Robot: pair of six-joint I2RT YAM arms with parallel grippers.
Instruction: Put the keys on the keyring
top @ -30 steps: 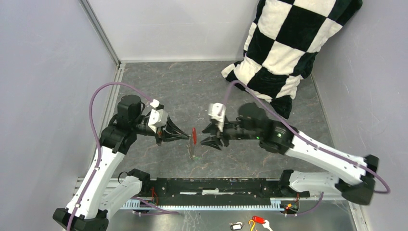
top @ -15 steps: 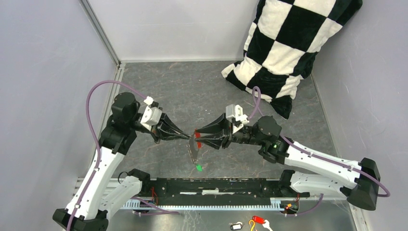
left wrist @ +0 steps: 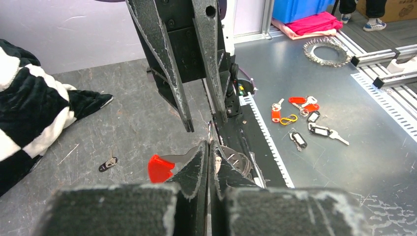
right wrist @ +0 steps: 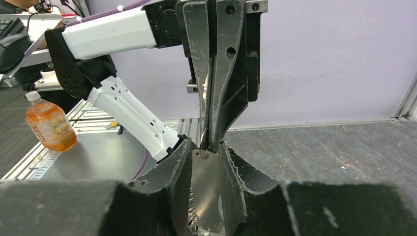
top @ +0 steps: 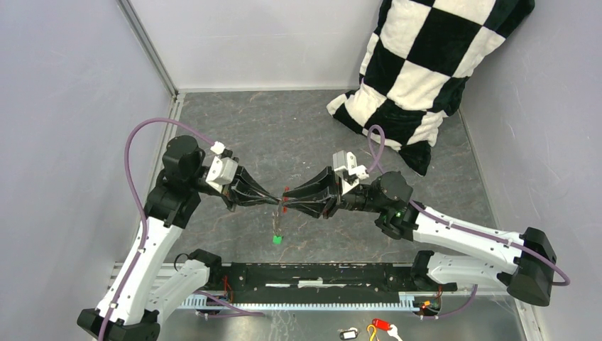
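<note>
Checkered pillow beyond keyring, spare tags — near edge

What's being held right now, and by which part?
Left gripper pinches the keyring by its upper end; right gripper flanks a key blade, grip unclear.

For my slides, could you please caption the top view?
Left tool and right tool meet at the keyring, green key dangling.
</note>
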